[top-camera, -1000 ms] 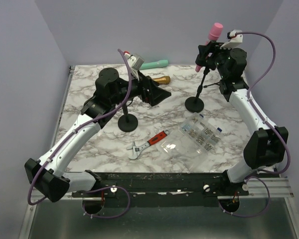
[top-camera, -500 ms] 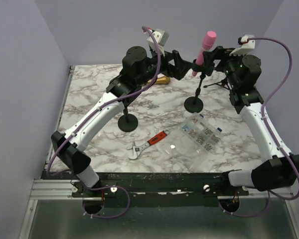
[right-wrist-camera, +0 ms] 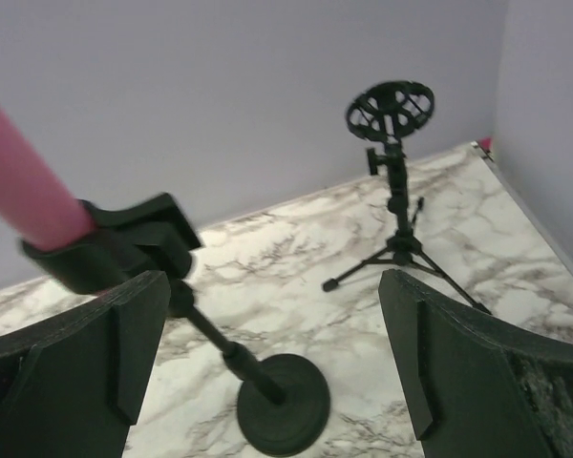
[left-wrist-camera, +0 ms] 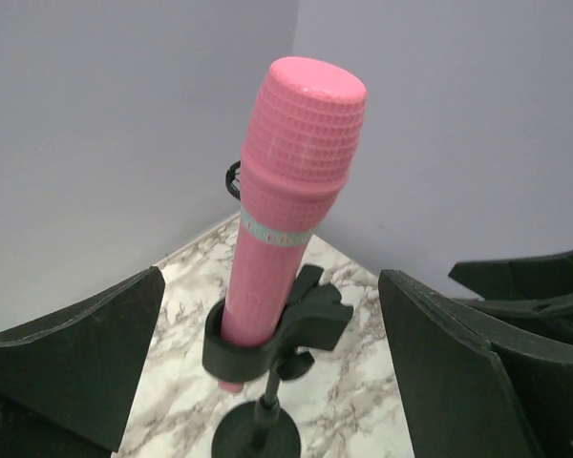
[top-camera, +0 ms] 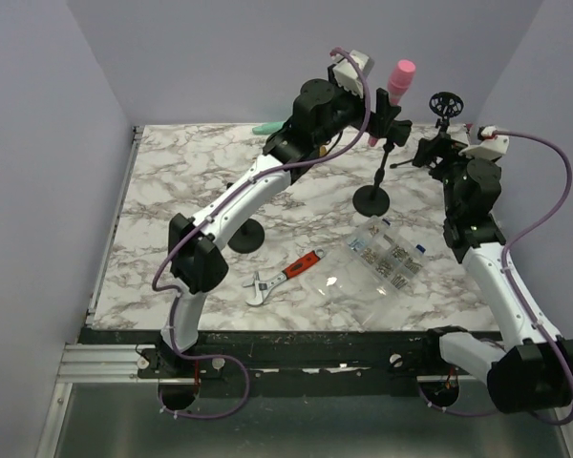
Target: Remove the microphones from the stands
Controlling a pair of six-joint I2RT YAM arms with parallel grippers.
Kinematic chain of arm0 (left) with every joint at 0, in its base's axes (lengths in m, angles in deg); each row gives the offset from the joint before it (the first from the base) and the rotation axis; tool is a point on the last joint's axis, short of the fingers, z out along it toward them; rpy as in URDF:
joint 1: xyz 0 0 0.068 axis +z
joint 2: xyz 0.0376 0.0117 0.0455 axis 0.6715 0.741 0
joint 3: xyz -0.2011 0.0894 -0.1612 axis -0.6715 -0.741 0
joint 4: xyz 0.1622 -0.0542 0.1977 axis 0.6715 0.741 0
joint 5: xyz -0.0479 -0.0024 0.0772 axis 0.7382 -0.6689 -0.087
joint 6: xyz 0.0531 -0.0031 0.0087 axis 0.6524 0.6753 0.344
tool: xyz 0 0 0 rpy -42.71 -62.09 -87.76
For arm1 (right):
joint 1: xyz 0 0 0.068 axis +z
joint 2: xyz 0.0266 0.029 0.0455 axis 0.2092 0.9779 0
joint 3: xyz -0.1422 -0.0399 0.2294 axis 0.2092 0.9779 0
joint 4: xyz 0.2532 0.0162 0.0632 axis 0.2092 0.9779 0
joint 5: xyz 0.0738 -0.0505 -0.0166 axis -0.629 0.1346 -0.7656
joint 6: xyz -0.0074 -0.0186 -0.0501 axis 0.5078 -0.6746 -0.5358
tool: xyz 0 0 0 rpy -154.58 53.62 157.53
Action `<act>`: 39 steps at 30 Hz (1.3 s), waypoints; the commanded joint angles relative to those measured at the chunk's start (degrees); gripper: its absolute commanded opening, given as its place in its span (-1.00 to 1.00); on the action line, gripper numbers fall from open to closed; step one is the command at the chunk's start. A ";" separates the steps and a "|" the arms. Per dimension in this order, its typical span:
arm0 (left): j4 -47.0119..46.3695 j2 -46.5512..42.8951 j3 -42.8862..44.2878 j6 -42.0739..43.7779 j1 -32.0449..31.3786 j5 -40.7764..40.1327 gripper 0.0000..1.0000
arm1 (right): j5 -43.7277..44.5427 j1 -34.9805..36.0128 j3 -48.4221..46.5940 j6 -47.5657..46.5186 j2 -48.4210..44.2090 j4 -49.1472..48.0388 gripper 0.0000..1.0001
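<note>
A pink microphone (top-camera: 398,76) stands tilted in the black clip of a round-based stand (top-camera: 373,199) at the back right of the table. My left gripper (top-camera: 380,103) is raised at the microphone's left side and is open. In the left wrist view the microphone (left-wrist-camera: 291,181) and its clip (left-wrist-camera: 267,339) lie between and beyond my spread fingers (left-wrist-camera: 76,367), untouched. My right gripper (top-camera: 430,153) is open and empty, right of the stand. Its view shows the microphone's lower end (right-wrist-camera: 24,196), the clip (right-wrist-camera: 115,248) and the stand base (right-wrist-camera: 282,401).
A black tripod stand with a round shock mount (top-camera: 444,102) stands at the back right corner, also in the right wrist view (right-wrist-camera: 392,181). A second round stand base (top-camera: 244,235), a red-handled wrench (top-camera: 285,277) and a clear compartment box (top-camera: 371,262) lie nearer. A teal microphone (top-camera: 265,127) lies at the back.
My left arm swung right and up from the left stand to the pink microphone. My right gripper drew back to the right, away from the stand's clip.
</note>
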 commanded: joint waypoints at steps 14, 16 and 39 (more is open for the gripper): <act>-7.98 14.49 13.97 1.70 -0.37 1.76 0.85 | -65.82 -20.72 0.00 9.49 24.33 -33.13 1.00; -8.81 14.97 14.01 1.93 -0.37 1.84 0.78 | -72.53 -20.87 -2.37 14.31 28.84 -39.73 1.00; -11.75 20.62 18.69 -2.96 -0.06 5.70 0.17 | -79.39 -18.04 -12.39 31.32 43.12 -66.69 1.00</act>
